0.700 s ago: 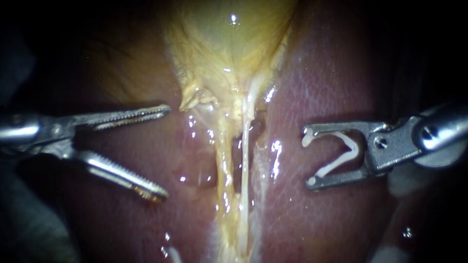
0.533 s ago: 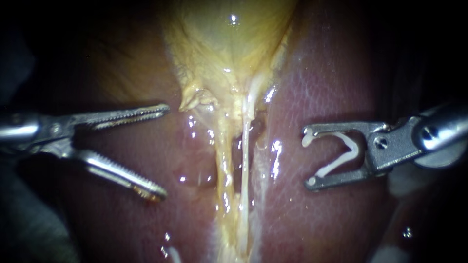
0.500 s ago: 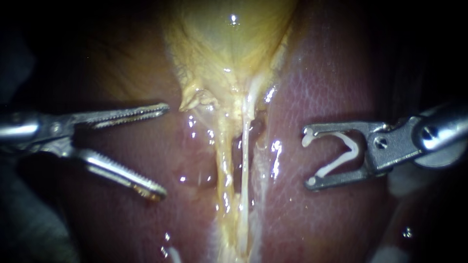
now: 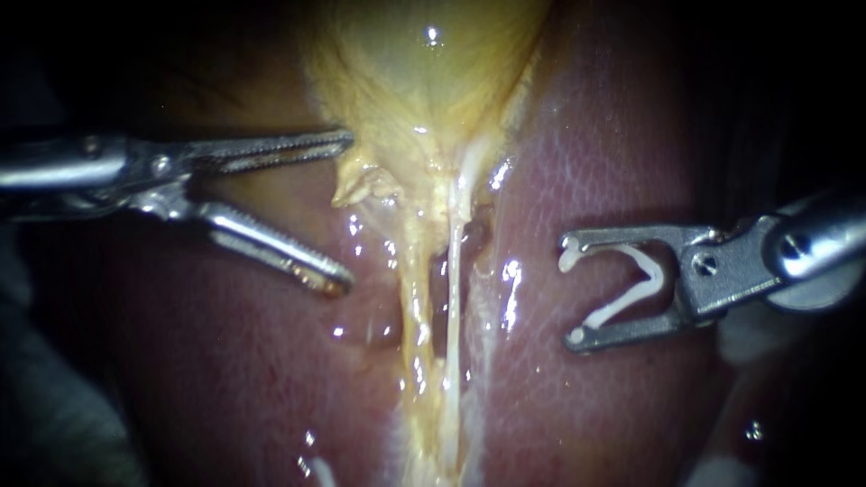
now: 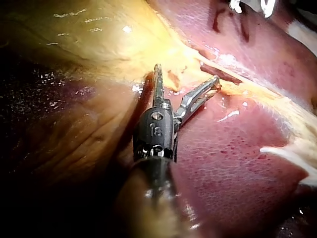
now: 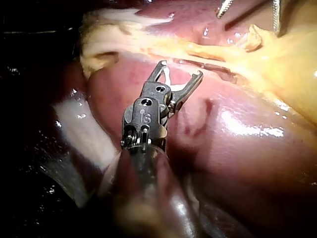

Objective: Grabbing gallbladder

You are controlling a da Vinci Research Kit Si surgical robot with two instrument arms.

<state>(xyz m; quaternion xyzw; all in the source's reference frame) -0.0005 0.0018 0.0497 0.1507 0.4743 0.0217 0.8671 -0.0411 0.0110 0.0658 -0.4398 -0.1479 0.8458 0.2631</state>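
The gallbladder (image 4: 424, 81), pale yellow, lies far centre, narrowing nearward between lobes of liver (image 4: 613, 135). The left instrument (image 4: 343, 209) is at its left edge, jaws spread and empty (the far jaw just about touching it), so the grasp looks not yet made. The right instrument (image 4: 570, 290) sits well to the right, a white clip (image 4: 646, 268) seated between its jaws.

Gallbladder (image 4: 424, 81) at 12 o'clock, liver (image 4: 595, 153) on both sides at 3 and 9. Tubes (image 4: 451, 307) run from its neck down to 6. Left instrument (image 4: 348, 210) at 9, spread jaws just beside the neck. Right instrument (image 4: 570, 290) at 3 over liver, clip (image 4: 631, 287) seated between its jaws, apart from tubes.
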